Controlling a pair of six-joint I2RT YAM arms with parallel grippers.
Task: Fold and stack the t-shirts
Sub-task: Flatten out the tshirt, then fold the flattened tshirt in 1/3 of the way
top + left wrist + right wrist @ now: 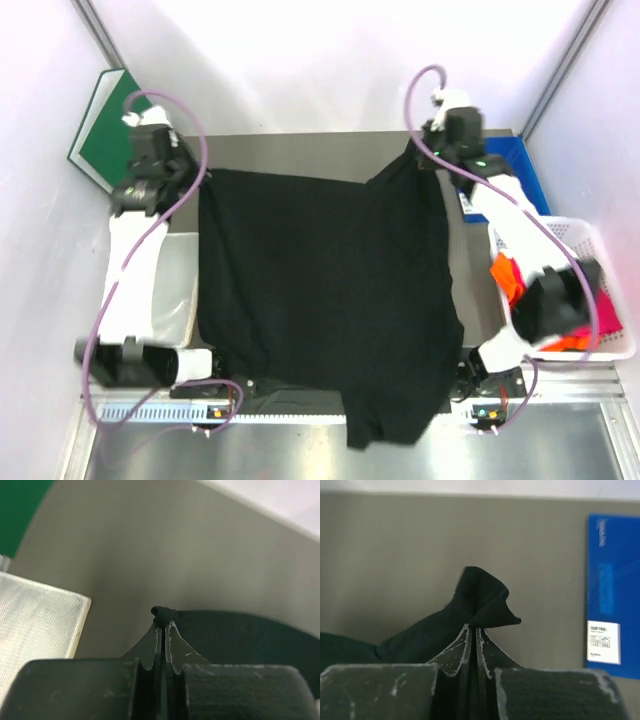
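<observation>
The black t-shirt (320, 290) is held up spread above the table (300, 150), its soft, limp hem drooping over the near edge. At the right edge, the white basket (603, 238) is holding the orange shirt (505, 277) and the pink shirt (606, 315). Toward the far edge, the left gripper (163, 622) and the right gripper (473, 630) are each pinching a shirt corner, probably the best hold.

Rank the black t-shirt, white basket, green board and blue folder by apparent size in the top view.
1. black t-shirt, by far the largest.
2. white basket.
3. green board and blue folder: similar, both partly hidden by arms, so unranked.
</observation>
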